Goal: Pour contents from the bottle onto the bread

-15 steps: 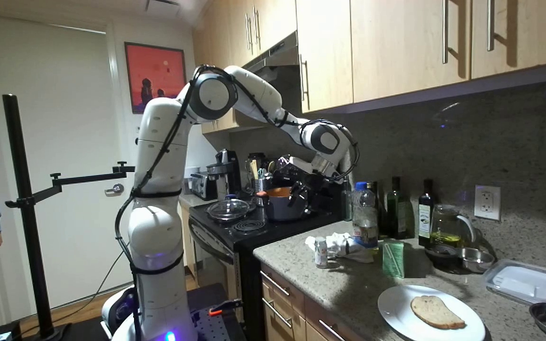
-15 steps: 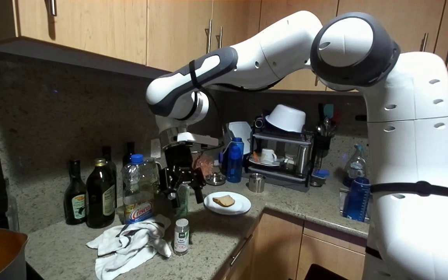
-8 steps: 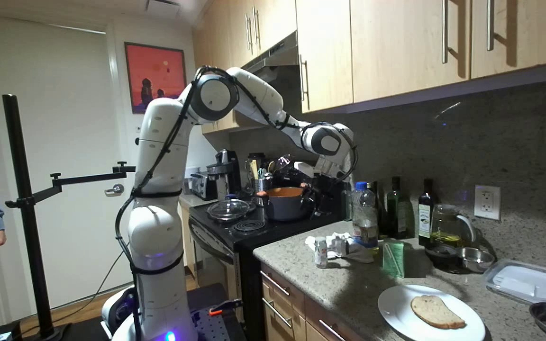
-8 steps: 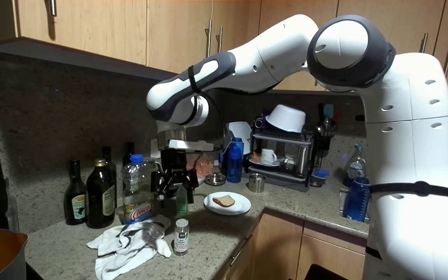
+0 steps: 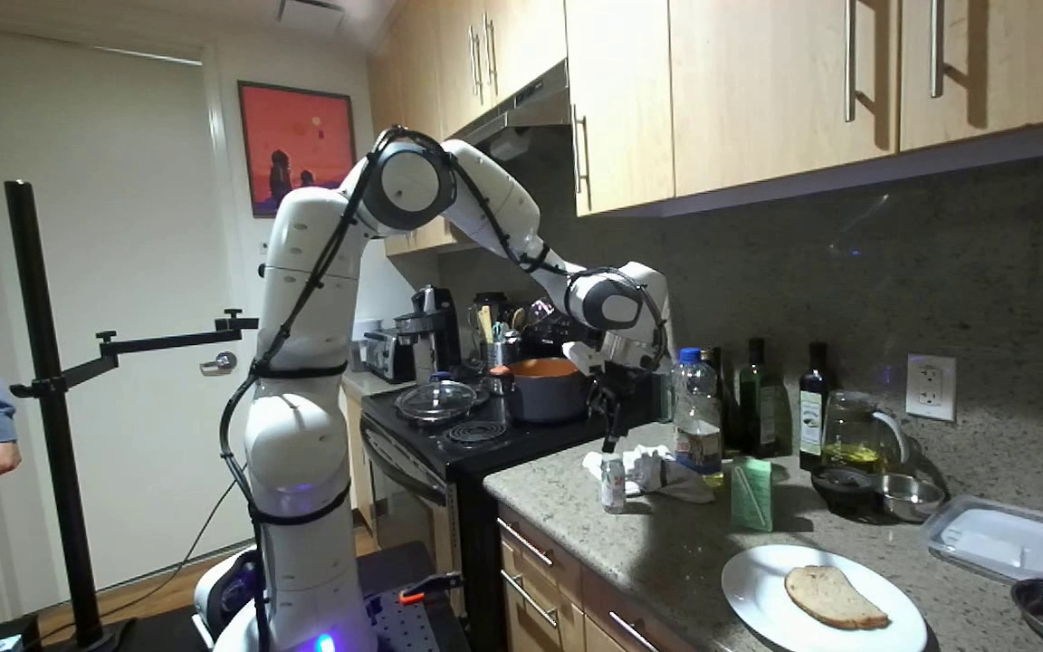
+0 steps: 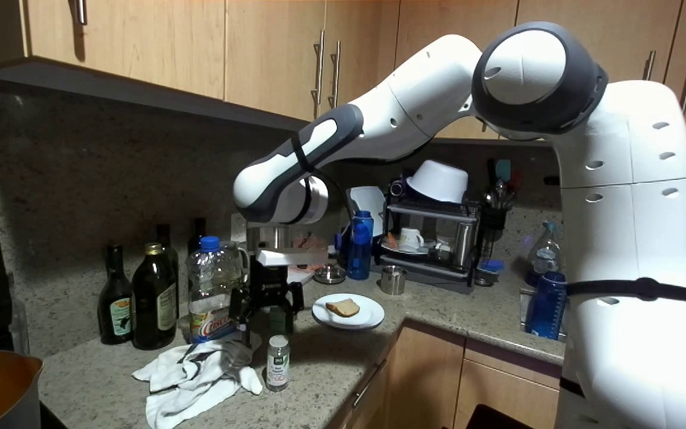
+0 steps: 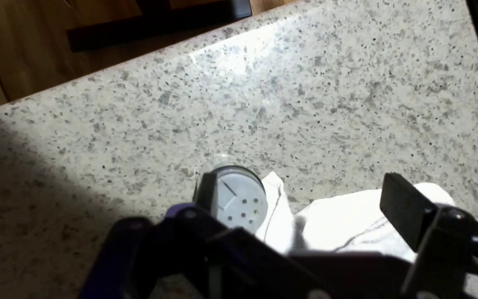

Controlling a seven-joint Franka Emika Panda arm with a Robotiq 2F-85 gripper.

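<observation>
Bottle [image 6: 278, 364] stands upright, contents unclear; near it, your gripper [image 7: 305, 197] gapes wide; at right, the plate [image 5: 754, 589] holds bread [image 5: 834, 598].

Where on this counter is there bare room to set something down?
Bare counter lies along the front edge between the spice bottle and white plate; another patch, between towel, stove and front edge. Crowded: along the backsplash (dark bottles, blue-capped bottle) and over the towel, where the hand hangs.

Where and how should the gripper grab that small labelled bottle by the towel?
Probably grip the small bottle around its straight body, below the holed lid, coming from above: it stands upright, and the white towel lies close on one side. That should keep the holes free.
</observation>
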